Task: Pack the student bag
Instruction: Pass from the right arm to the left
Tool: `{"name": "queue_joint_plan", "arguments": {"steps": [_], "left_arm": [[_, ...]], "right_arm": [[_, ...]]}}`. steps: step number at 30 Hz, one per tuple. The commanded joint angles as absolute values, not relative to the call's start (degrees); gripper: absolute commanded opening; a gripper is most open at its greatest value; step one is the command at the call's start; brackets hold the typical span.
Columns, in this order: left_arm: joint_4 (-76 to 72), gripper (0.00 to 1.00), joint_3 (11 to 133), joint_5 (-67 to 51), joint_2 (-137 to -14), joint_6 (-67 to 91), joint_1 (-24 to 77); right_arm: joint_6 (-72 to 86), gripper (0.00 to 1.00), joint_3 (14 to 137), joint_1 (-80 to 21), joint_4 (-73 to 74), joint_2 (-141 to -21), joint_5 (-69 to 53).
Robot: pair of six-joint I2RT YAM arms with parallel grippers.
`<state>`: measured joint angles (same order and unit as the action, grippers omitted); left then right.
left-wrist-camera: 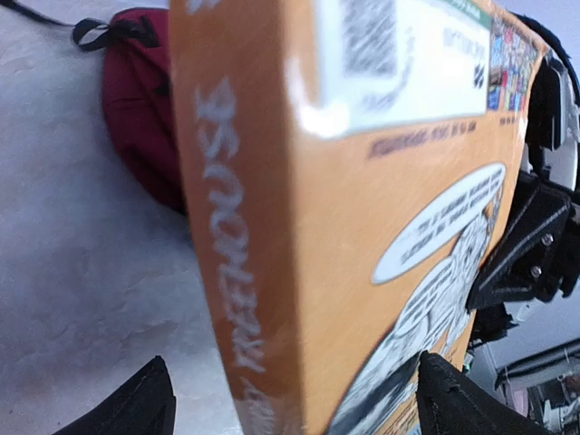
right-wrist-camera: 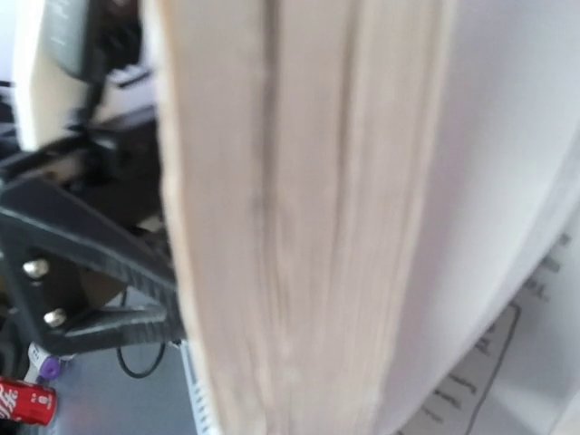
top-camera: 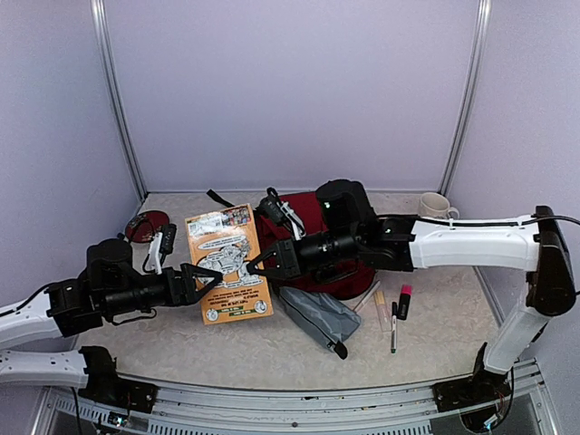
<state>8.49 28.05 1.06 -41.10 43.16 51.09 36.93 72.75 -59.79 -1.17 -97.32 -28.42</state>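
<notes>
I'm pinching the book (top-camera: pixel 228 265) in my right pincer (top-camera: pixel 261 263), left pincer (left-wrist-camera: pixel 292 385) spread around its spine; I'm needing firm grip toward the student bag (top-camera: pixel 304 213) behind

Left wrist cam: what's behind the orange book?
The student bag, dark red, lying on the table, with a black strap loop at its end. The orange book covers the rest of the bag, so its opening cannot be seen.
</notes>
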Motion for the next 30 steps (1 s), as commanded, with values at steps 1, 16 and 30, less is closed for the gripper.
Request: {"name": "queue_joint_plan", "arguments": {"steps": [1, 16, 30], "left_arm": [[2.46, 0.89, 30.06, -8.84, -39.21, 35.85, 51.77], [-12.12, 0.3, 38.67, -12.02, -50.53, 27.43, 66.12], [-19.56, 0.0, 41.81, 0.03, -47.34, 21.38, 70.03]], "right_arm": [[27.43, 0.0, 70.53, -59.68, -2.8, -88.21, -27.66], [17.74, 0.0, 66.23, -59.68, -3.28, -79.96, -31.82], [21.03, 1.0, 46.27, -59.5, -20.88, -61.82, -19.31]]}}
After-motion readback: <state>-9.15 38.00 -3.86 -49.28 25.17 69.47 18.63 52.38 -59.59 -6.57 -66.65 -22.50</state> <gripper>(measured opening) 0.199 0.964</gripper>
